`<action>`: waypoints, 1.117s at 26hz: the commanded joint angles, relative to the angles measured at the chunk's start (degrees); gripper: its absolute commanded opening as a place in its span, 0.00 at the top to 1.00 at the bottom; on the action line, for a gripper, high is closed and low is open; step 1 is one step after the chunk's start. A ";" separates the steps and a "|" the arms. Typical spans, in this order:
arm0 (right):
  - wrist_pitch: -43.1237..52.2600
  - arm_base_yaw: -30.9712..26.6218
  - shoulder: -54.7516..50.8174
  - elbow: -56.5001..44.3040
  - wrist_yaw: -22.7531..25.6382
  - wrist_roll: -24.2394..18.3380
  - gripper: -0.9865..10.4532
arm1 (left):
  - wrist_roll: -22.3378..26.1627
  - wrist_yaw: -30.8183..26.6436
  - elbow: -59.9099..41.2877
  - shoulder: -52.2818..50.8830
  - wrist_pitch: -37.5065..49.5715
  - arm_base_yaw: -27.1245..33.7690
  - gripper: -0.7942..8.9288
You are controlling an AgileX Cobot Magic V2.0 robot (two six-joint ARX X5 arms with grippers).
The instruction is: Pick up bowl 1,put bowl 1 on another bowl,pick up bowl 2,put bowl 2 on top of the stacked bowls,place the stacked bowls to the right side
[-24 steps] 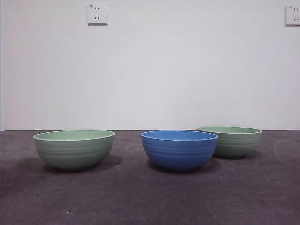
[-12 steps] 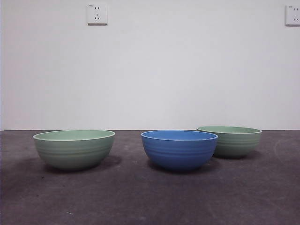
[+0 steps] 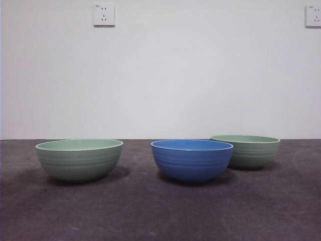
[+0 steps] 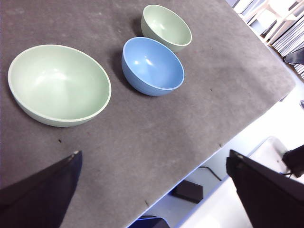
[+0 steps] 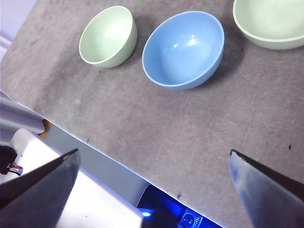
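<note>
Bowls unstacked, nothing has changed across the recent front frames: task not started. Left gripper (image 4: 152,190) and right gripper (image 5: 152,190) both spread, empty, high over desk (image 3: 150,211). Blue bowl (image 3: 192,159) center-right, ribbed, pale rim; green bowl (image 3: 79,158) lower left; second green bowl (image 3: 247,150) right, behind.

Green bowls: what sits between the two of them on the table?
The blue bowl stands between the near green bowl and the far green bowl. Both wrist views confirm it, with bare dark mat around them.
</note>
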 commanded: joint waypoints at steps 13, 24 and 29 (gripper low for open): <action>14.95 0.13 14.99 3.85 17.07 9.90 0.39 | -0.07 -0.04 0.11 -0.02 0.28 -0.22 0.24; 18.82 0.13 40.50 16.85 23.98 9.88 0.41 | -0.07 -0.04 0.11 -0.02 0.26 -0.22 0.24; 21.16 0.13 49.57 20.04 24.96 10.16 0.46 | -0.07 -0.04 0.11 -0.02 0.24 -0.22 0.24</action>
